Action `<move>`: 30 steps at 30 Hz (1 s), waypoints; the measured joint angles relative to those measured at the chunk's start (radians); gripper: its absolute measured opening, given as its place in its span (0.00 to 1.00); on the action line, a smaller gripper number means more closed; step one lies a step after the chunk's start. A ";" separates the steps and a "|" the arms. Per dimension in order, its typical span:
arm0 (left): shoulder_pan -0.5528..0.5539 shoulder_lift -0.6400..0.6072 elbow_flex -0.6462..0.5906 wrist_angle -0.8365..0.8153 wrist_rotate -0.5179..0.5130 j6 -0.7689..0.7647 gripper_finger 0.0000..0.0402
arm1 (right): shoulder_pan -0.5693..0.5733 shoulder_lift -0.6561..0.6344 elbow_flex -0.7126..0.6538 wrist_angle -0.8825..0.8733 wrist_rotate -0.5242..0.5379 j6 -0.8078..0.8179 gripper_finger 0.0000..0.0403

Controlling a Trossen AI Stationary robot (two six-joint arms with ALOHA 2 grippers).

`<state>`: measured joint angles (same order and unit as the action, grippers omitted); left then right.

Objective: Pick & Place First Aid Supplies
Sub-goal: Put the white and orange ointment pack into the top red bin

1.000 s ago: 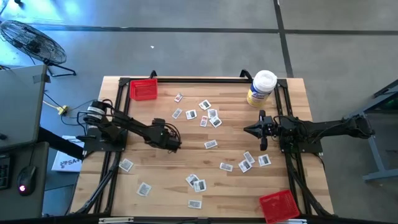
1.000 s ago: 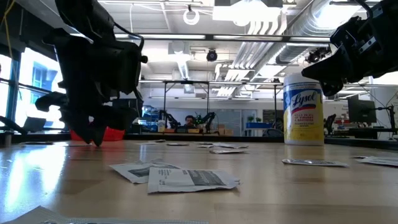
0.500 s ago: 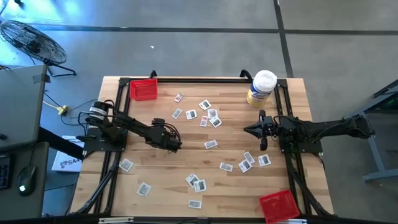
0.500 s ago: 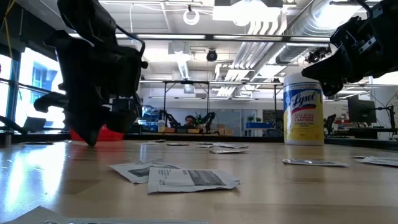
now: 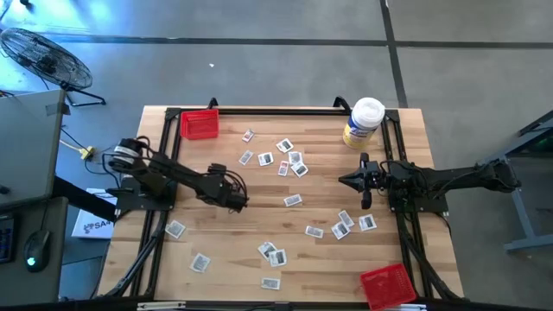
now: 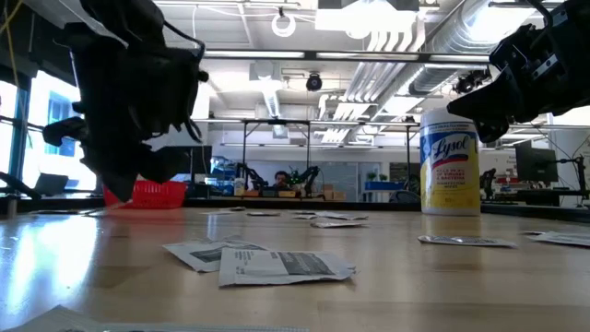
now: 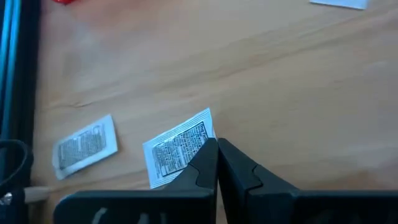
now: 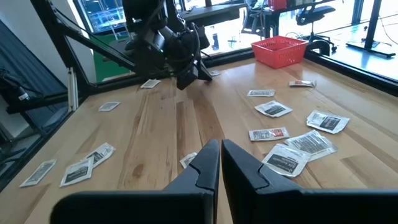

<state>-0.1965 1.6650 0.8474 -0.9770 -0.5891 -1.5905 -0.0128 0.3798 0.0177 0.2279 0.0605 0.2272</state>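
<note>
Step in hand: pick-up, judged; the left gripper (image 5: pixel 239 201) hangs over the left-centre of the table (image 5: pixel 225 238), fingers pressed together

Left tool: clenched; in the left wrist view a packet (image 7: pixel 177 149) shows right at the closed tips, its corner hidden behind them, and whether it is pinched or merely lies beyond them cannot be told

Seen from table height: the left gripper is clear of the wood, with nothing plainly dangling from it

Right tool: the right gripper (image 5: pixel 363 192) waits above the right-centre of the table, fingers closed on nothing

Where the supplies lie: flat on the wood, none in a tray; a loose group (image 5: pixel 282 160) at centre-back, another (image 5: pixel 346 225) towards the right, a few (image 5: pixel 273 255) near the front, and 2 singles at front left

Next move, judged: if a packet is held, carry it to the near red tray (image 5: pixel 199 123) at the back-left corner and let go above it; if not, reopen and come down on a packet again, since such a thin flat thing is easily missed

Packets counted: 17 in the high view; overlaps may hide more

Red trays: 2, the second (image 5: pixel 386 285) at the front right

Tub: 1, white-lidded with a yellow label (image 5: pixel 363 123), back right

Arms: 2
</note>
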 joint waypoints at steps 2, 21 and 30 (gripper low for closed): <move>0.000 -0.019 0.001 -0.005 -0.007 0.023 0.00 | 0.000 0.000 0.000 0.000 0.000 0.000 0.03; 0.293 -0.175 0.115 -0.047 -0.123 0.446 0.00 | 0.000 0.000 0.000 0.000 0.000 0.000 0.03; 0.556 -0.176 0.267 -0.047 -0.192 0.777 0.00 | 0.000 0.000 0.000 0.000 0.000 0.000 0.03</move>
<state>0.3591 1.4895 1.1141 -1.0238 -0.7810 -0.8132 -0.0124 0.3798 0.0177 0.2283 0.0604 0.2271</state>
